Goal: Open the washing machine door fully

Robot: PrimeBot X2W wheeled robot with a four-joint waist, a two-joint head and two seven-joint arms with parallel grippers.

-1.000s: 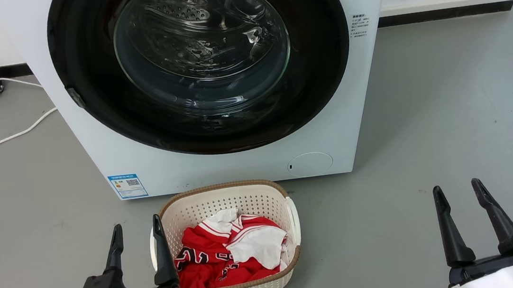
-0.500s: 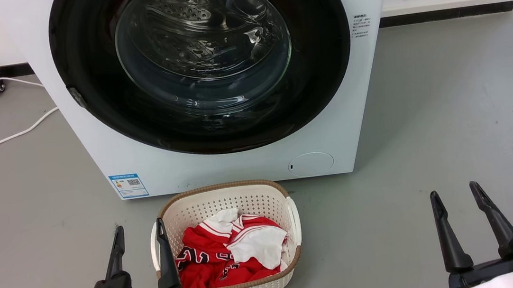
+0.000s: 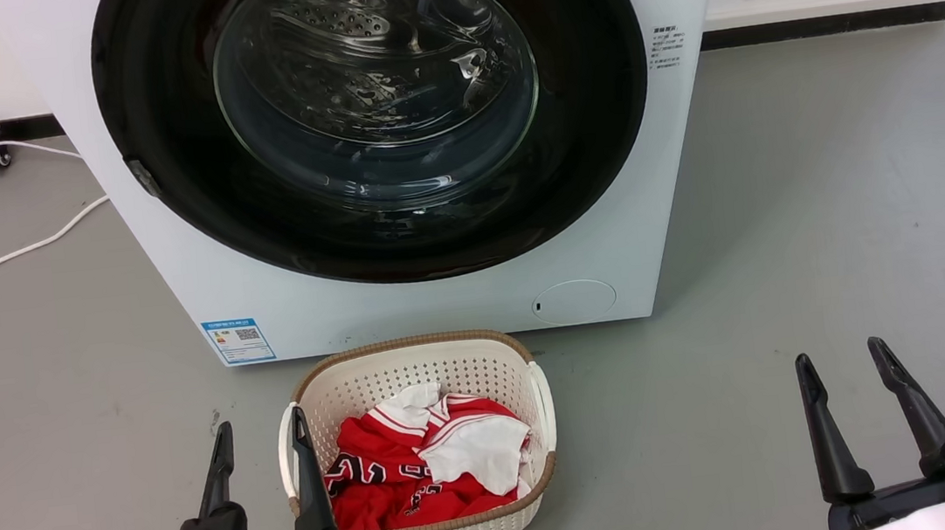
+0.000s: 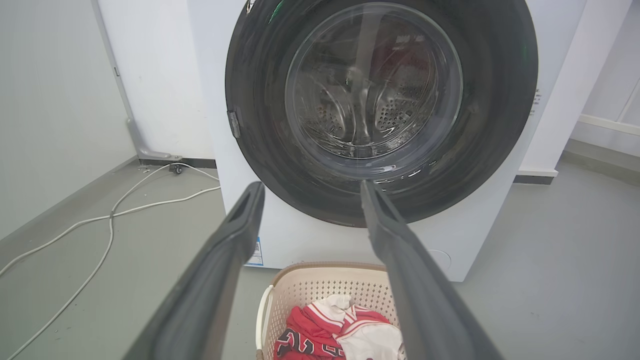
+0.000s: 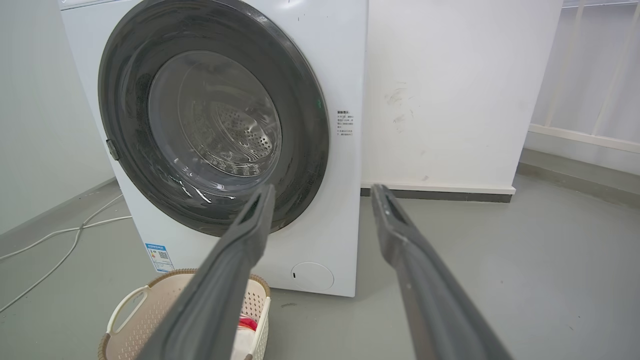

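The white washing machine (image 3: 407, 307) stands ahead of me on the grey floor. Its round glossy black door (image 3: 597, 111) with the clear glass bowl lies flat against the front, shut; the drum shows through the glass. The same door (image 4: 500, 100) fills the upper left wrist view, and it appears at an angle as the door (image 5: 120, 100) in the right wrist view. My left gripper (image 3: 259, 421) is open at the lower left, beside the basket. Far to the lower right, my right gripper (image 3: 840, 351) is open over bare floor. Both hold nothing and are well short of the machine.
A cream laundry basket (image 3: 412, 355) with red and white clothes sits on the floor just before the machine. White cables (image 3: 6, 257) trail across the floor at the left. A white wall with a dark skirting (image 3: 816, 25) runs behind at the right.
My left gripper has sunk slightly toward the bottom edge of the head view. The right gripper has barely moved. The door has not moved.
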